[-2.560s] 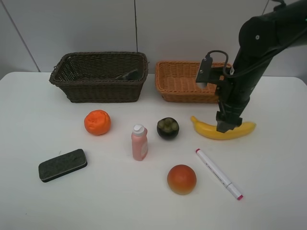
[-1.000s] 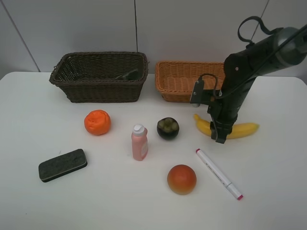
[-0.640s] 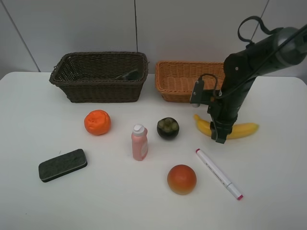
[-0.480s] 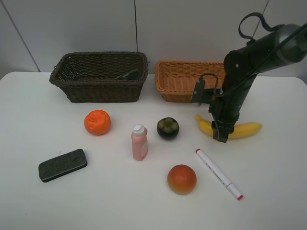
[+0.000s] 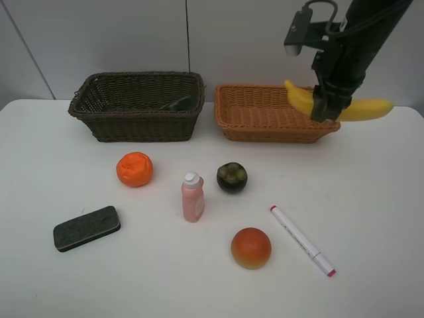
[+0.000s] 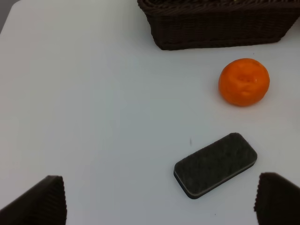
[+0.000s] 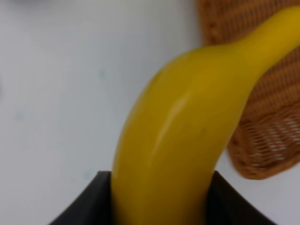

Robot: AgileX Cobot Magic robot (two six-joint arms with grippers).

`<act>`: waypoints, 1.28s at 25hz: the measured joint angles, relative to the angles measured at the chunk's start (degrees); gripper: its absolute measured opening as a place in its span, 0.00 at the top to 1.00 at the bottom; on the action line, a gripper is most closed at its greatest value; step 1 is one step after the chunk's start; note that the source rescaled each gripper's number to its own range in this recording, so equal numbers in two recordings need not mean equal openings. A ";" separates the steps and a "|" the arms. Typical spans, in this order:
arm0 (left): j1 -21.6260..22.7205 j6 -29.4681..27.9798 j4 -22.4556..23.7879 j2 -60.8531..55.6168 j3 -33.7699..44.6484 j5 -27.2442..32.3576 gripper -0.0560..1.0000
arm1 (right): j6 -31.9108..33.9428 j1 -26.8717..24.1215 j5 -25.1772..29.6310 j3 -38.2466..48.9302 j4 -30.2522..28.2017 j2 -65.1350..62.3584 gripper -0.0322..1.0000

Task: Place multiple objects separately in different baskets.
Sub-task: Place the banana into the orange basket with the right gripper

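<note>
My right gripper (image 5: pixel 324 109) is shut on the yellow banana (image 5: pixel 361 109), holding it in the air over the right end of the light orange-tan basket (image 5: pixel 265 131). Up close, the banana (image 7: pixel 187 131) fills the right wrist view, with the basket (image 7: pixel 267 117) beneath it. On the table lie the wrinkled orange (image 5: pixel 134 168), pink bottle (image 5: pixel 193 197), mangosteen (image 5: pixel 232 177), red-orange fruit (image 5: pixel 251 248), marker (image 5: pixel 302 240) and eraser (image 5: pixel 87 228). My left gripper (image 6: pixel 159 206) is open in the air, short of the eraser (image 6: pixel 215 164).
The dark brown basket (image 5: pixel 139 126) stands at the back left with a dark object (image 5: pixel 177 103) inside it. A white wall rises right behind both baskets. The left arm does not show in the high view.
My right gripper has lifted the banana off the table and carried it up and back, over the light basket's right end. Nothing else has moved.
</note>
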 joint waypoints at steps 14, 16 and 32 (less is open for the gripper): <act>0.00 0.00 0.00 0.00 0.00 0.00 0.00 | -7.32 0.00 -24.42 -6.88 -5.04 13.25 0.59; 0.00 0.00 0.00 0.00 0.00 0.00 0.00 | -7.37 0.00 -27.65 -6.88 -5.04 16.43 0.59; 0.00 0.00 0.00 0.00 0.00 0.00 0.00 | -7.56 0.00 -34.98 -6.88 -4.85 24.91 0.59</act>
